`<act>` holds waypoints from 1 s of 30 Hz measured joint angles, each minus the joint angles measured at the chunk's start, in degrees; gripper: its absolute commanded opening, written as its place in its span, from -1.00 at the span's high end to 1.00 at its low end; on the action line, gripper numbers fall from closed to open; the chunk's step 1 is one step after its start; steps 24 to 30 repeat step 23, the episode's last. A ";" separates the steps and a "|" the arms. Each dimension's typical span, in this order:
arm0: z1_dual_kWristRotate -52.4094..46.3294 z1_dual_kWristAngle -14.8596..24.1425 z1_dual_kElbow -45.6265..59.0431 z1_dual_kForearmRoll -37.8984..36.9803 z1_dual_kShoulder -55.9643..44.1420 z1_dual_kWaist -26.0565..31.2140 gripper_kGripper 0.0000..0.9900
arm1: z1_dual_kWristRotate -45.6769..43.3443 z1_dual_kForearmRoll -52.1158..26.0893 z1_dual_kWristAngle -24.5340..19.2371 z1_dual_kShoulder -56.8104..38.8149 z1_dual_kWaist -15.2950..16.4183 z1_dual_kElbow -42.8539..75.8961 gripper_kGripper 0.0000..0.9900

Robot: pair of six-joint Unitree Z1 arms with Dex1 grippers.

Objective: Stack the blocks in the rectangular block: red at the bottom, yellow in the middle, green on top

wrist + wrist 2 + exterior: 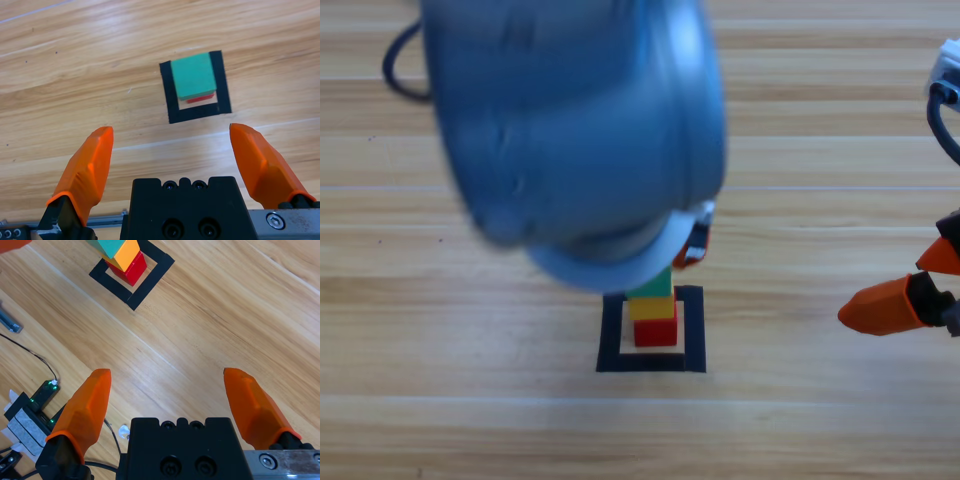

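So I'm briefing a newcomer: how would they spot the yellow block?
Find the black tape rectangle on the wooden table. A three-cube stack stands inside it. The yellow block is its middle cube, between red below and green above.

- Red cube (655, 332) sits at the bottom of the stack, on the wood inside the tape rectangle (693, 330).
- Yellow cube (653, 308) rests squarely on the red.
- Green cube (193, 76) tops the stack, teal face up.
- The black tape outline frames the upright three-cube tower, which stands toward one side of it.
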 measured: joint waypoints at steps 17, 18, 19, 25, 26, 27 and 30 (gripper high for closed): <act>0.85 0.94 21.46 -12.04 -15.35 -0.68 -1.00 | -0.14 0.00 0.54 0.01 0.00 0.30 -1.00; 0.85 0.94 22.10 -12.13 -15.96 -0.68 -1.00 | -0.14 0.00 0.54 0.01 0.00 0.30 -1.00; 0.85 0.94 22.49 -12.21 -16.34 -0.68 -1.00 | -0.14 0.00 0.54 0.01 0.00 0.30 -1.00; 0.86 0.94 25.46 -14.66 -18.04 -0.69 -1.00 | -0.14 0.00 0.54 0.02 0.00 0.31 -1.00; 0.86 0.94 25.46 -14.66 -18.04 -0.69 -1.00 | -0.14 0.00 0.54 0.02 0.00 0.31 -1.00; 0.86 0.94 25.46 -14.66 -18.04 -0.69 -1.00 | -0.14 0.00 0.54 0.02 0.00 0.31 -1.00; 0.86 0.94 25.46 -14.66 -18.04 -0.69 -1.00 | -0.14 0.00 0.54 0.02 0.00 0.31 -1.00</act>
